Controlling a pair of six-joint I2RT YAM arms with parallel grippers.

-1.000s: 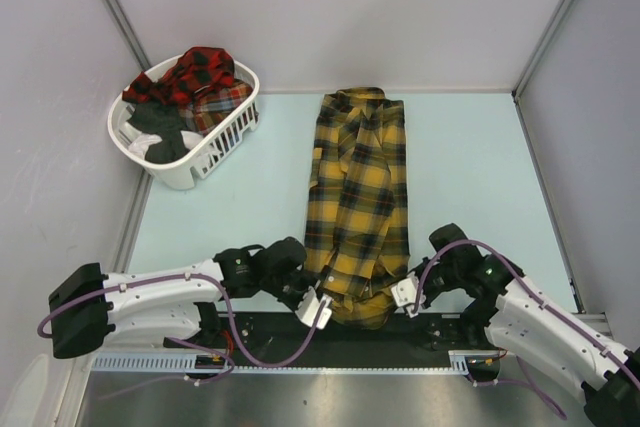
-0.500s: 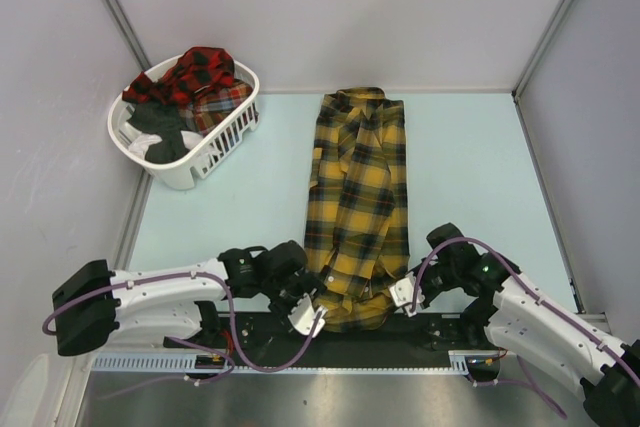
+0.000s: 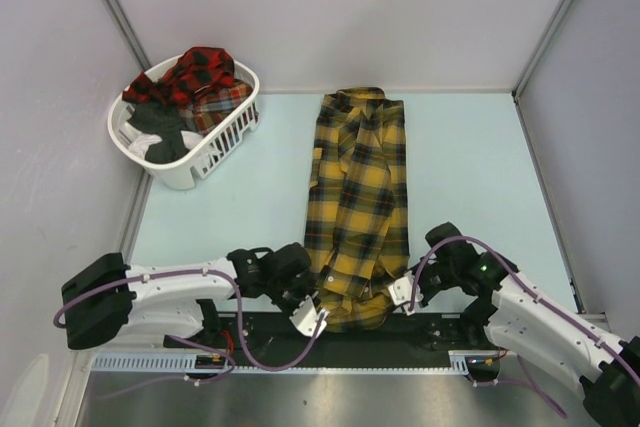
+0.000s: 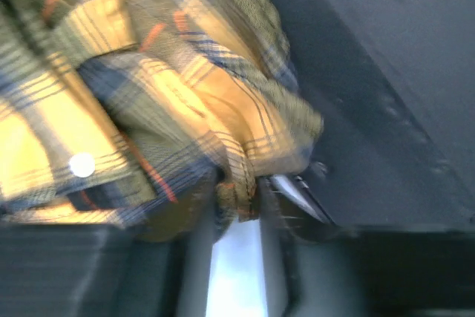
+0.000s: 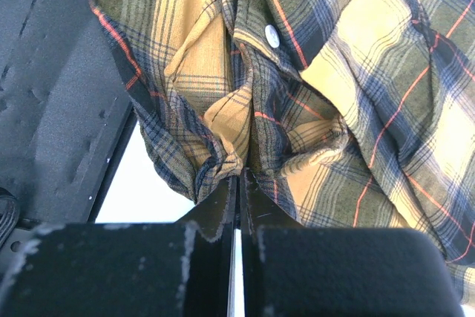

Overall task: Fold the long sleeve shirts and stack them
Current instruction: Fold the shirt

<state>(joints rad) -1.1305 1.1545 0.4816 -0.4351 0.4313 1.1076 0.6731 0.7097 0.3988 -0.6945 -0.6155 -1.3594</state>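
1. We see the yellow shirt lying lengthwise mid-table, folded into a narrow strip with the collar end far from the arms. Its near hem is bunched up over the black mat at the near edge.
2. The right gripper is at the hem's right corner. In its wrist view we see the jaws closed tight, pinching a fold of the yellow cloth.
3. The left gripper is at the hem's left corner, against the cloth. Its wrist view is blurred: we see a gap between the jaws and a hem fold at its mouth, but we cannot tell if the fold is gripped.
4. The red shirts sit crumpled in the white basket at the far left, well apart from the yellow shirt. Some dark and white cloth is in there too.
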